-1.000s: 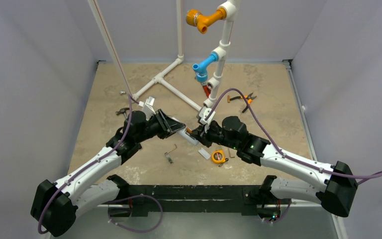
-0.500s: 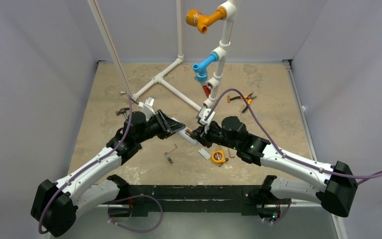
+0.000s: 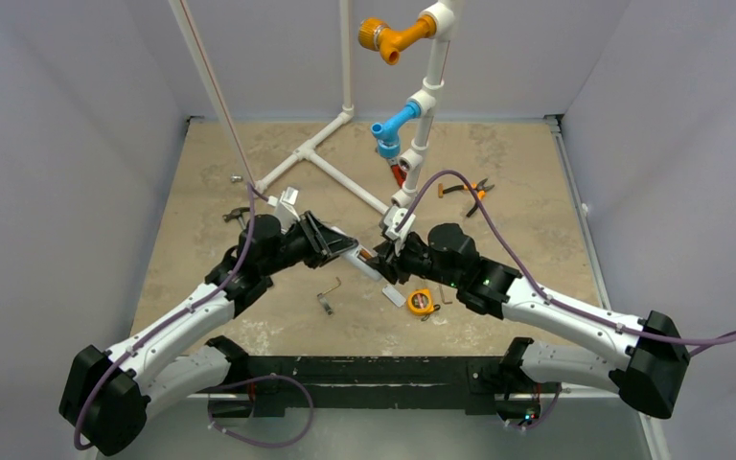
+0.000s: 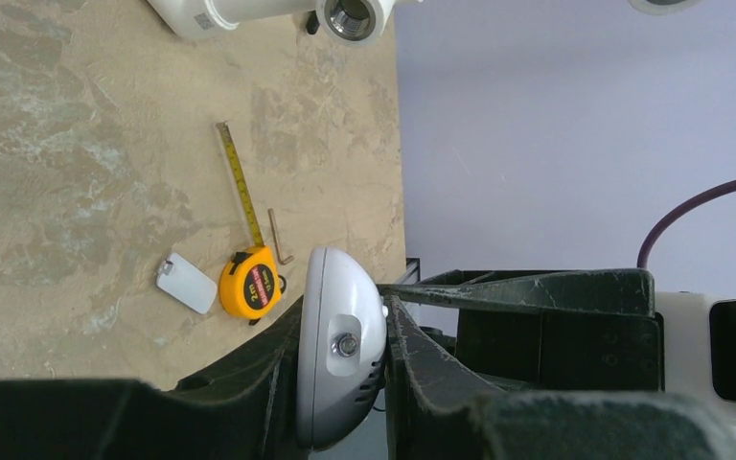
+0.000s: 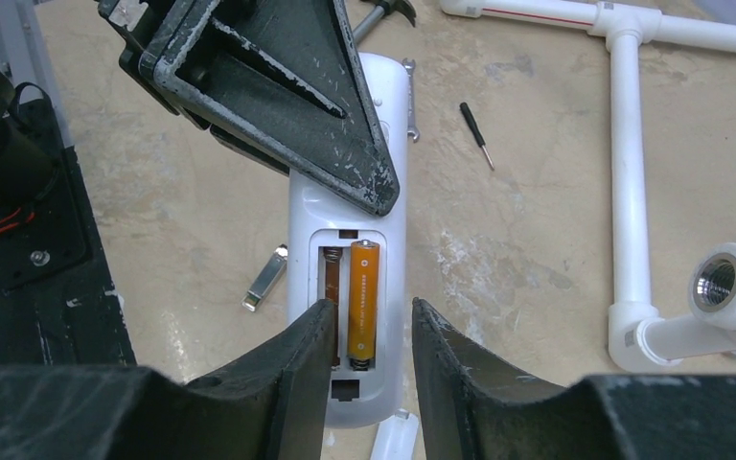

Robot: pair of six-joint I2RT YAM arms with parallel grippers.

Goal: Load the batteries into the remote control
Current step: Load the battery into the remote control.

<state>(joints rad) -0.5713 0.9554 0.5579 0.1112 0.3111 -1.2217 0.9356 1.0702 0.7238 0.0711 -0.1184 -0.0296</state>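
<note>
My left gripper (image 4: 345,307) is shut on the white remote control (image 4: 340,374) and holds it off the table on its edge. From the right wrist, the remote control (image 5: 299,240) shows its open back. One orange battery (image 5: 363,302) lies in the right slot of the compartment. A darker copper cylinder (image 5: 331,278) sits in the left slot, partly hidden by my finger. My right gripper (image 5: 372,307) is open just above the compartment, its fingers on either side of the orange battery and clear of it. In the top view the left gripper (image 3: 345,251) and the right gripper (image 3: 383,261) meet over the remote control (image 3: 364,263) at mid-table.
A yellow tape measure (image 3: 422,301) and a small white flat plate (image 3: 394,295) lie just in front of the grippers. A hex key (image 3: 329,292) lies to the left. The white pipe frame (image 3: 321,168) stands behind, with orange-handled pliers (image 3: 474,189) at the right. A small screwdriver (image 5: 475,134) lies near the pipes.
My right gripper's jaws have spread a little. Both arms stay where they were, and the left gripper keeps its hold on the remote control.
</note>
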